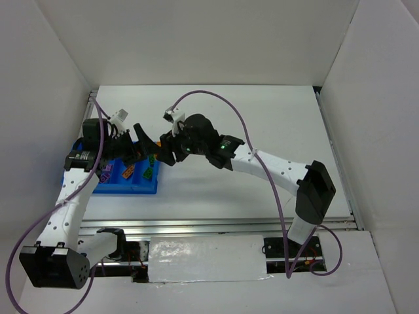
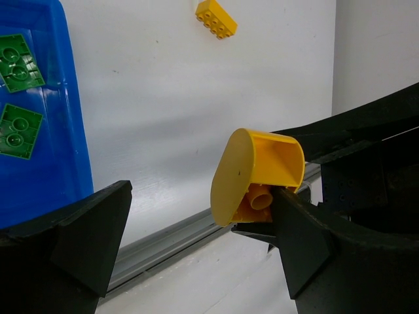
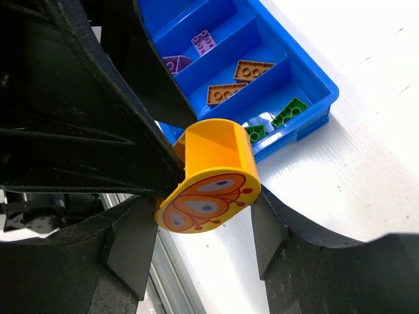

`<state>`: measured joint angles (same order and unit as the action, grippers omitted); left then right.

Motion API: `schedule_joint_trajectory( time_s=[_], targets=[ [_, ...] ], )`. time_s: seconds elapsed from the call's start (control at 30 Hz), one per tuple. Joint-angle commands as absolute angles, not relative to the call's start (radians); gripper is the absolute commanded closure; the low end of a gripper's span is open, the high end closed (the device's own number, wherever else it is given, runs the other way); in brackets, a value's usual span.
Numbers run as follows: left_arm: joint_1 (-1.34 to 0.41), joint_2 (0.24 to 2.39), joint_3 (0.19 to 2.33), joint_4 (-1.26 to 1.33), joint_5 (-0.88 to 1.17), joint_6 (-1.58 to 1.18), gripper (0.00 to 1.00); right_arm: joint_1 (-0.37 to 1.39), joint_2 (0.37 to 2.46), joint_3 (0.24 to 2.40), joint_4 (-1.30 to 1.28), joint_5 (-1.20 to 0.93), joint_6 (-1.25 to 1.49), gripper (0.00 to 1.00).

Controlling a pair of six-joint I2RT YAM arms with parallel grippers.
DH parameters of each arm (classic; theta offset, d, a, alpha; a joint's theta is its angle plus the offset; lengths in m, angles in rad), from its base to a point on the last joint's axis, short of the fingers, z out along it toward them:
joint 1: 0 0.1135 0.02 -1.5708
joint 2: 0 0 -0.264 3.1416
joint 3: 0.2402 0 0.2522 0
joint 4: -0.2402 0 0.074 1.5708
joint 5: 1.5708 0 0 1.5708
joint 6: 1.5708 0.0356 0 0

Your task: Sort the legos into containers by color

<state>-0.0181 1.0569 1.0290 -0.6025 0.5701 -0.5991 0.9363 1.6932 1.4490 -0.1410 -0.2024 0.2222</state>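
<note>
The blue tray (image 1: 124, 186) lies at the left of the table. In the right wrist view its rim (image 3: 314, 75) encloses compartments holding a purple lego (image 3: 203, 42), orange legos (image 3: 252, 69) and green legos (image 3: 290, 111). My right gripper (image 3: 203, 229) is shut on a rounded yellow piece with a butterfly print (image 3: 213, 176), held above the table beside the tray. My left gripper (image 2: 200, 222) is open; the yellow piece (image 2: 255, 173) rests against its right finger (image 2: 308, 242). Both grippers, left (image 1: 145, 140) and right (image 1: 162, 156), meet over the tray's right end.
A yellow lego (image 2: 216, 17) lies on the white table away from the tray (image 2: 46, 163), which shows two green legos (image 2: 19, 62). A grey metal rail (image 2: 170, 235) runs along the table's edge. White walls enclose the table.
</note>
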Motion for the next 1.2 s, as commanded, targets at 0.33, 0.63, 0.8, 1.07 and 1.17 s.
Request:
schedule_joint_trajectory(
  time_s=[0.33,0.63,0.8,1.07,1.17],
  targets=[
    [-0.035,1.015,1.1,-0.606,0.661,-0.566,0.0,0.92,1.648,1.368,-0.058,-0.022,0.304,1.0],
    [-0.035,1.023,1.057,-0.537,0.71,-0.595,0.0,0.904,1.586,1.284,0.07,-0.239,0.291,1.0],
    [-0.034,1.034,1.057,-0.557,0.684,-0.586,0.01,0.904,1.542,1.241,0.123,-0.311,0.275,1.0],
    [-0.035,1.032,1.045,-0.517,0.715,-0.617,0.02,0.922,1.563,1.264,0.137,-0.399,0.245,1.0],
    [-0.035,1.034,1.043,-0.515,0.719,-0.618,0.02,0.933,1.589,1.307,0.103,-0.377,0.241,1.0]
  ],
)
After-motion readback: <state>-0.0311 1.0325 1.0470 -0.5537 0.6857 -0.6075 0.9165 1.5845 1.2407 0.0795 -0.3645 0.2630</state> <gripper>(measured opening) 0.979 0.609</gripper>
